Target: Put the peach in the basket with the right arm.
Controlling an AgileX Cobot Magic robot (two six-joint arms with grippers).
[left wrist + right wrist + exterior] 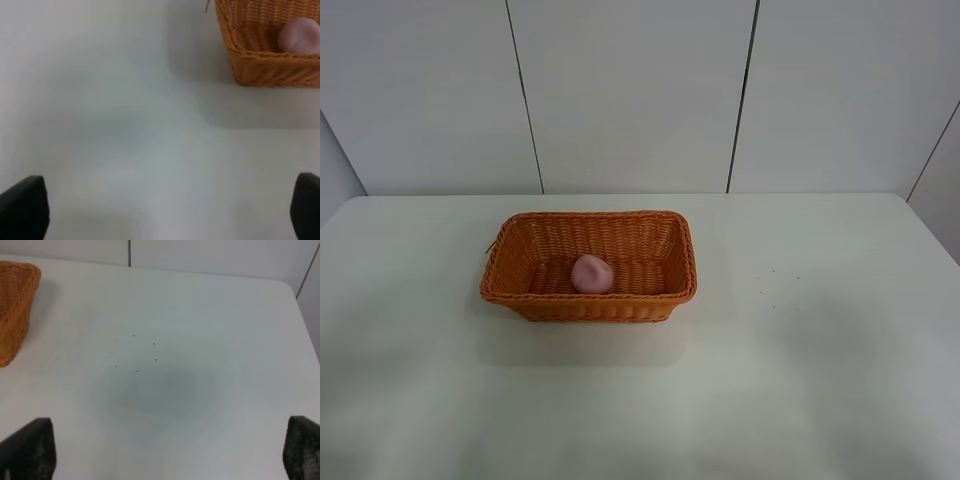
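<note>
peach inside basket | left gripper wide, empty | right gripper wide, empty | both over surface

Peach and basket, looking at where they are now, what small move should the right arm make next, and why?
Probably none beyond holding back: the peach already lies inside the basket, near its front wall. The right gripper is open, empty and over bare table, away from the basket. I would keep it parked there rather than reach in again.
</note>
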